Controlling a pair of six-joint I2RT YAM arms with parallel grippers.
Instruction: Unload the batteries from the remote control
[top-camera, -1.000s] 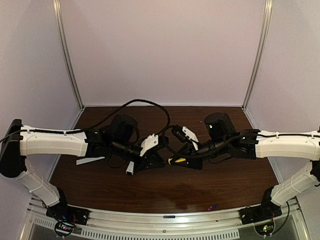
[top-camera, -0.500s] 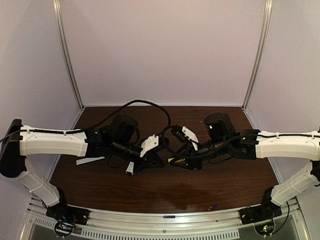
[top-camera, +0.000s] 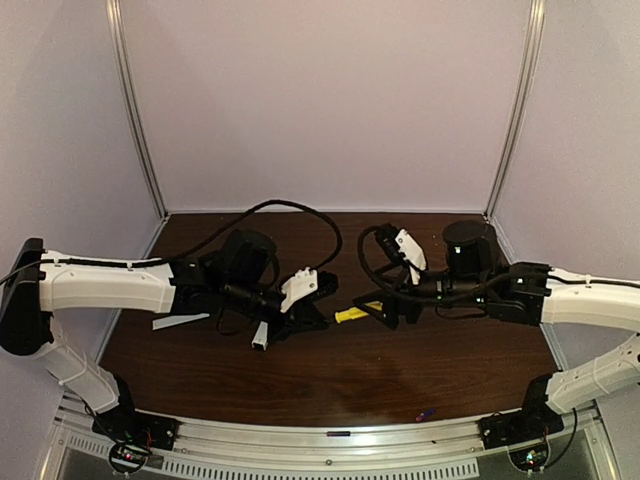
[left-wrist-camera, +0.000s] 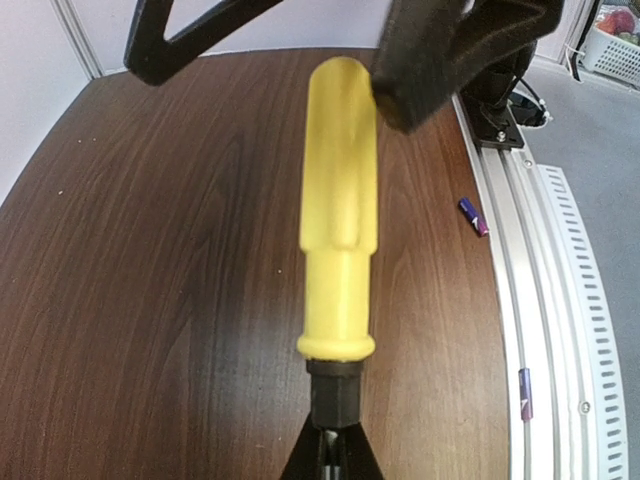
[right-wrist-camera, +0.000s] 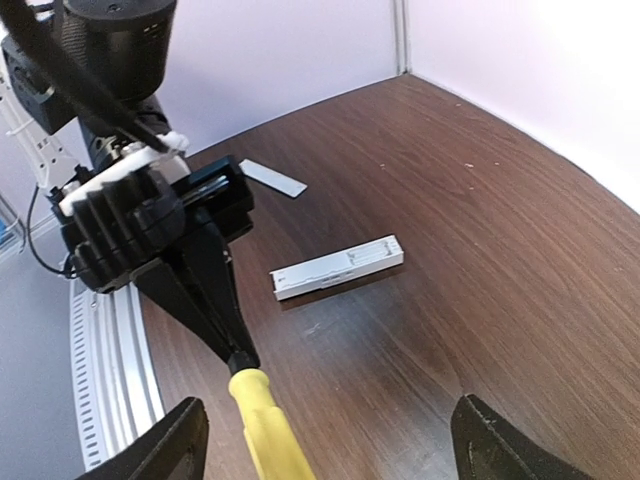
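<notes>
My left gripper (top-camera: 330, 318) (left-wrist-camera: 336, 455) is shut on the dark shaft of a yellow-handled screwdriver (top-camera: 352, 314) (left-wrist-camera: 340, 220) (right-wrist-camera: 265, 435), held level above the table. My right gripper (top-camera: 388, 312) (right-wrist-camera: 325, 450) is open, and the handle's end lies between its fingers (left-wrist-camera: 450, 60). The white remote control (right-wrist-camera: 338, 267) (top-camera: 260, 336) lies flat with its compartment side up, below the left gripper (right-wrist-camera: 205, 290). One of the batteries (left-wrist-camera: 473, 216) (top-camera: 425, 414) lies on the table by the front rail. A second battery (left-wrist-camera: 526, 393) rests on the rail.
The remote's flat white cover (right-wrist-camera: 273, 178) (top-camera: 180, 321) lies on the table left of the left gripper. A metal rail (left-wrist-camera: 520, 300) runs along the near edge. White walls close off the back and both sides.
The right gripper has opened off the yellow handle and drawn back to the right. The left gripper still holds the screwdriver by its shaft.
</notes>
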